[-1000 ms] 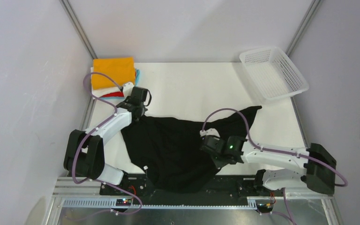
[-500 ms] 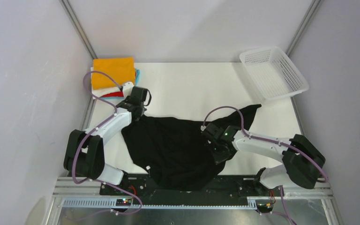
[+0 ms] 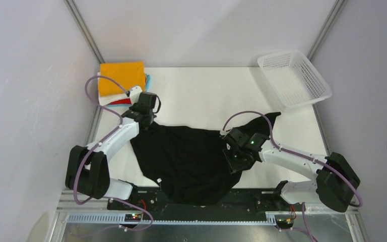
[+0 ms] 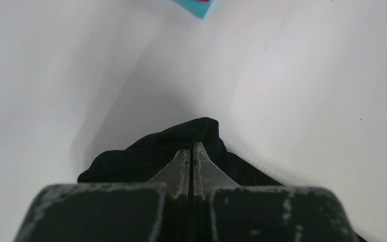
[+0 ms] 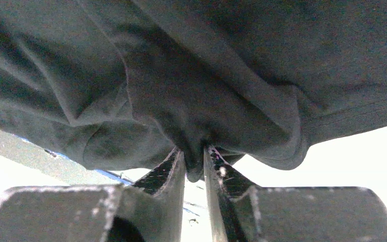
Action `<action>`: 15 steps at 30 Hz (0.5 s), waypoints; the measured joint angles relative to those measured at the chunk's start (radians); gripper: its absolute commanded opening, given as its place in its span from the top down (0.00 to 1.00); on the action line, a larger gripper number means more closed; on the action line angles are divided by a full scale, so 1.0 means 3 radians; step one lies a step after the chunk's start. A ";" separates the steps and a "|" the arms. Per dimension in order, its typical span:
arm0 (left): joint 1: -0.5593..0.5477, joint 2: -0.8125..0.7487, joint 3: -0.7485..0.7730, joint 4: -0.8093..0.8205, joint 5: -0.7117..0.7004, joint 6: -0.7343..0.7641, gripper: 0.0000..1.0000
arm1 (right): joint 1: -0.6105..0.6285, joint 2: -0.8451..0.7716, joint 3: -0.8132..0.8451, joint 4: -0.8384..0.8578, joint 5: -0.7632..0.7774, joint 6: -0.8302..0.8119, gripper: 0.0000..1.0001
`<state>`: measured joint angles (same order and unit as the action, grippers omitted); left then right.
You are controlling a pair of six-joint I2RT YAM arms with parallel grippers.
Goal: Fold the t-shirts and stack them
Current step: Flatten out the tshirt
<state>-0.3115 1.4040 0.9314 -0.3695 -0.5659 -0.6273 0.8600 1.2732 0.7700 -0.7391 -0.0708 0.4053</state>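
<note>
The black t-shirt (image 3: 186,156) lies crumpled across the middle of the white table, one part hanging over the near edge. My left gripper (image 3: 146,121) is shut on its upper left corner; in the left wrist view the closed gripper (image 4: 192,147) pinches black cloth (image 4: 146,154). My right gripper (image 3: 234,162) is slightly open around a bunch of the shirt at its right side; in the right wrist view a fold of the dark cloth (image 5: 191,91) is between the fingers. A stack of folded shirts, orange on top (image 3: 122,76), sits at the far left.
A white mesh basket (image 3: 294,78) stands at the far right corner. White, red and light-blue folded edges (image 3: 117,100) show under the orange shirt; a light-blue corner (image 4: 196,6) shows in the left wrist view. Metal frame posts run up both back sides.
My right gripper has barely moved. The left gripper has shifted only slightly.
</note>
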 measured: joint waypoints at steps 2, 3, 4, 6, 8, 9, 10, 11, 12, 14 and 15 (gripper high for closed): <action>0.0000 -0.0029 -0.0001 0.0001 0.0001 0.0000 1.00 | -0.0005 0.0003 0.0000 -0.0001 -0.0032 -0.0010 0.75; 0.0000 -0.0043 0.0000 0.0001 0.0001 0.0001 1.00 | -0.0004 0.0004 0.0000 -0.0001 -0.0056 -0.0020 0.76; 0.0000 -0.0056 -0.0001 0.0001 0.0001 0.0001 1.00 | -0.0004 0.0006 0.0000 0.0000 -0.0072 -0.0024 0.74; 0.0000 -0.0076 -0.0001 0.0001 0.0001 0.0005 1.00 | -0.0004 0.0013 0.0000 -0.0001 -0.0089 -0.0028 0.73; 0.0000 -0.0089 -0.0001 0.0003 0.0001 0.0011 1.00 | -0.0005 0.0014 0.0000 -0.0004 -0.0109 -0.0033 0.74; 0.0000 -0.0094 -0.0001 0.0003 0.0001 0.0018 1.00 | -0.0004 0.0014 0.0000 -0.0005 -0.0114 -0.0036 0.75; 0.0000 -0.0100 -0.0001 0.0003 0.0001 0.0023 1.00 | -0.0004 0.0014 0.0000 -0.0009 -0.0120 -0.0036 0.75; 0.0000 -0.0104 -0.0001 0.0003 0.0001 0.0024 1.00 | -0.0005 0.0014 0.0000 -0.0013 -0.0120 -0.0036 0.74; 0.0000 -0.0111 -0.0003 0.0003 0.0001 0.0025 1.00 | -0.0005 0.0013 0.0000 -0.0014 -0.0120 -0.0034 0.72; 0.0000 -0.0120 -0.0005 0.0004 0.0001 0.0025 1.00 | -0.0008 0.0013 0.0000 -0.0015 -0.0120 -0.0033 0.72; 0.0000 -0.0126 -0.0008 0.0004 0.0001 0.0025 1.00 | -0.0011 0.0013 0.0000 -0.0017 -0.0117 -0.0033 0.73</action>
<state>-0.3115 1.3663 0.9291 -0.3683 -0.5655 -0.6197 0.8566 1.2770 0.7700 -0.7441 -0.1059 0.3954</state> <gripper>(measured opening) 0.008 0.276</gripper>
